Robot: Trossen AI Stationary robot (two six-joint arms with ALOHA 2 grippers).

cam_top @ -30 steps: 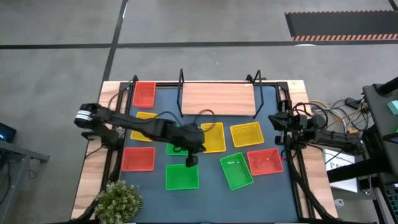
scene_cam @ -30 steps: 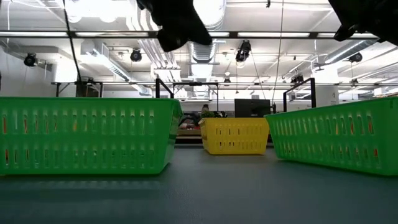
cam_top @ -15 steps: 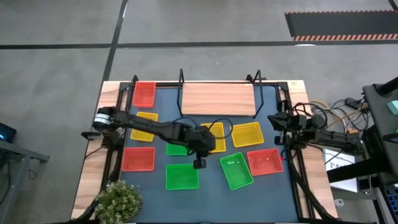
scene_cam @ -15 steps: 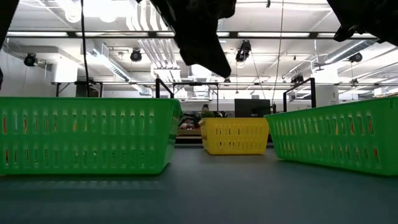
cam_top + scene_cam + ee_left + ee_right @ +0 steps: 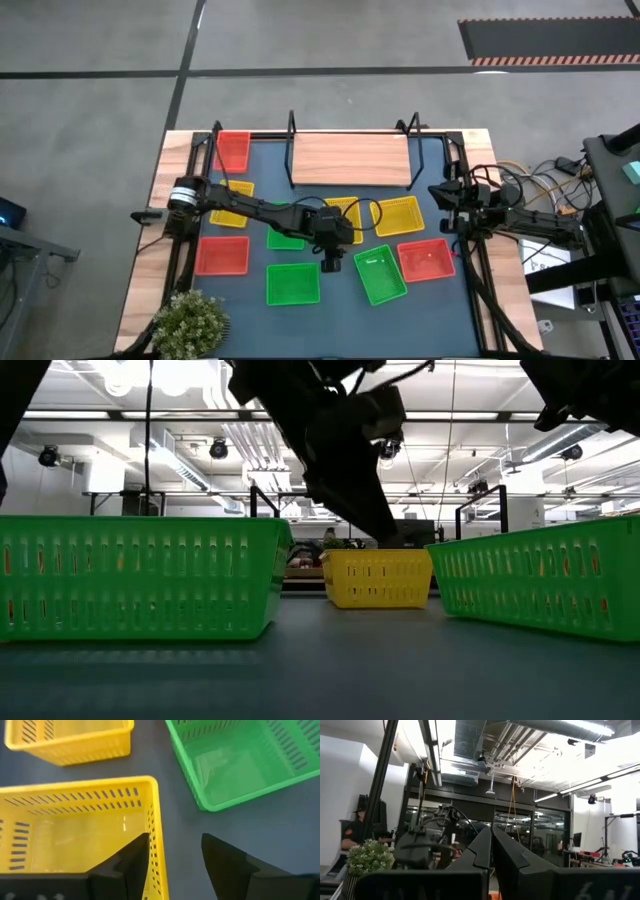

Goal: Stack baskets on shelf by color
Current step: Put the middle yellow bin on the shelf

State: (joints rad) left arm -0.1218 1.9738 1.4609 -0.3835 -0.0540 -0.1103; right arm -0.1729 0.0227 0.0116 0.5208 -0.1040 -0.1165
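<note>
While the left gripper [image 5: 172, 857] hangs low over the middle of the counter [image 5: 340, 290], its fingers [image 5: 131, 862] stand apart astride the side wall of a yellow basket [image 5: 80, 827], one inside and one outside, not yet pinched on it. To do this well, I'd judge it should sink a little more so the wall sits deep between the pads, close squarely, then lift straight up before swinging toward the shelf [image 5: 350, 160], which lies bare at the far side of the counter.

Crowding is the trouble. A green basket [image 5: 240, 760] sits just beside the outer finger, tilted askew, and a second yellow basket [image 5: 70, 740] lies near the far end of the one being taken; either could be nudged by a sideways drag. From above, a third yellow one [image 5: 232, 203] lies under the left arm, and red ones [image 5: 232, 150] sit at the counter's corner and sides. A potted plant [image 5: 190, 318] stands at the near left corner, well apart.

The right gripper [image 5: 491, 851] waits at the right edge, raised, fingers pressed together on nothing.
</note>
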